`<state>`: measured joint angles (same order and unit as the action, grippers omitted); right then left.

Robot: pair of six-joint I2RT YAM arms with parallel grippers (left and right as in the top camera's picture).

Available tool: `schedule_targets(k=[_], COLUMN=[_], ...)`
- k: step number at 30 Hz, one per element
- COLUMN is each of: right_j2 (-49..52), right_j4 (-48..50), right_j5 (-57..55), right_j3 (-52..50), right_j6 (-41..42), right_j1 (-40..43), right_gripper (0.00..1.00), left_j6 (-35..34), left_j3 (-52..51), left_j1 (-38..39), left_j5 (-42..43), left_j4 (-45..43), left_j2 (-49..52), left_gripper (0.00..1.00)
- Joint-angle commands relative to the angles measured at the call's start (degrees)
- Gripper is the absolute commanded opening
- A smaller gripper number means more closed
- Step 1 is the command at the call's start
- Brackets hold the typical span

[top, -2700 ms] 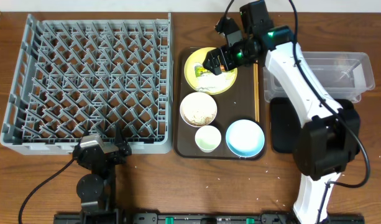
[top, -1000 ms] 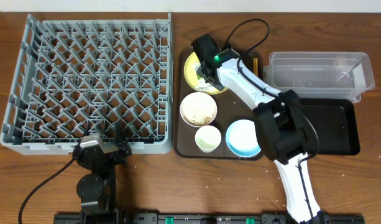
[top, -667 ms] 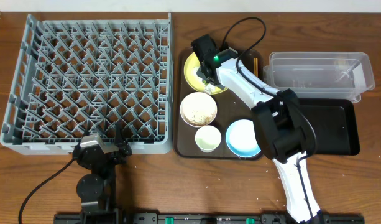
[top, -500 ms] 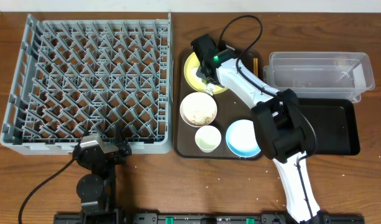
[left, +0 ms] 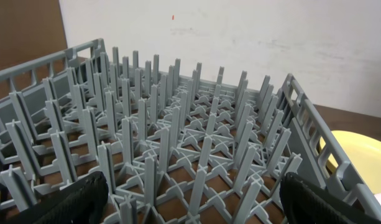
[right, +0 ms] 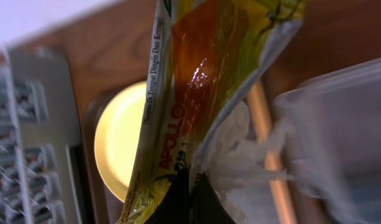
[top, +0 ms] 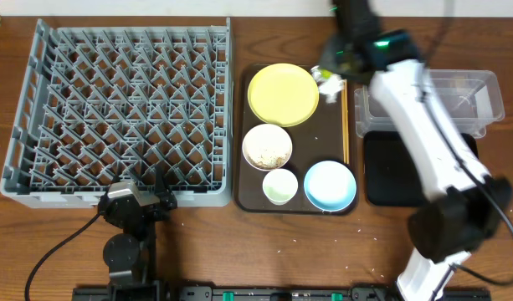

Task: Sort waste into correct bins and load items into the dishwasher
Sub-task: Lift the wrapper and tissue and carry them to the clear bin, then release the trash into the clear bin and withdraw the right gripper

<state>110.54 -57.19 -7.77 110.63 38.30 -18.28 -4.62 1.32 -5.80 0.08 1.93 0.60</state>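
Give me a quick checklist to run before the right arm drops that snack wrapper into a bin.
1. Grip: green-and-orange printed snack wrapper pinched in right gripper: ok.
2. Wrapper over clear rectangular plastic tub: not ok; it hangs above the dark brown serving tray, near the thin wooden chopsticks.
3. Tub top open: ok.
4. Round yellow plate bare: ok.
5. Left gripper out of the way, open beside the grey plastic dish rack: ok.
6. Wrapper's loose end free of snags: cannot tell.
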Motion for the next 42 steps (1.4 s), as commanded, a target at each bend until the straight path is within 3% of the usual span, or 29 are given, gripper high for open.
schedule_targets(k=[1,8,18,19,20,21,23,25,29,34,42], right_j2=[-1.29,-0.57,-0.55,-0.55,-0.55,-0.55,-0.55,-0.94,-2.93,-9.44,-17.88], right_j4=[-5.68,-12.63,-1.44,-0.42,0.59,1.27,1.75,3.15,6.69,9.46,7.72], right_j5=[0.04,-1.42,0.66,1.25,1.44,1.44,1.36,1.46,4.72,9.18,15.98], right_j3=[-0.22,-2.51,-15.45,-16.70,-17.77,-18.56,-18.91,-18.60,-16.68,-14.12,-14.08], right_j6=[3.06,16.68,27.06,27.10,27.08,27.06,26.84,23.63,13.29,-1.62,-14.56], right_j1=[5.33,16.41,25.55,25.88,26.03,26.14,26.21,26.21,26.14,25.83,22.12], right_gripper=[0.02,0.02,0.02,0.04,0.13,0.30,0.51,0.66,0.82,0.89,0.93], left_j6=[0.33,0.33,0.33,0.33,0.33,0.33,0.33,0.33,0.33,0.33,0.33], left_j3=[-1.09,-1.09,-1.09,-1.09,-1.09,-1.09,-1.09,-1.09,-1.09,-1.09,-1.09], left_j1=[-0.24,-0.24,-0.24,-0.24,-0.24,-0.24,-0.24,-0.24,-0.24,-0.24,-0.24], left_j5=[-0.55,-0.55,-0.55,-0.55,-0.55,-0.55,-0.55,-0.55,-0.55,-0.55,-0.55], left_j4=[2.25,2.25,2.25,2.25,2.25,2.25,2.25,2.25,2.25,2.25,2.25], left_j2=[-0.37,-0.37,-0.37,-0.37,-0.37,-0.37,-0.37,-0.37,-0.37,-0.37,-0.37], left_gripper=[0.89,0.89,0.89,0.89,0.89,0.89,0.89,0.89,0.89,0.89,0.89])
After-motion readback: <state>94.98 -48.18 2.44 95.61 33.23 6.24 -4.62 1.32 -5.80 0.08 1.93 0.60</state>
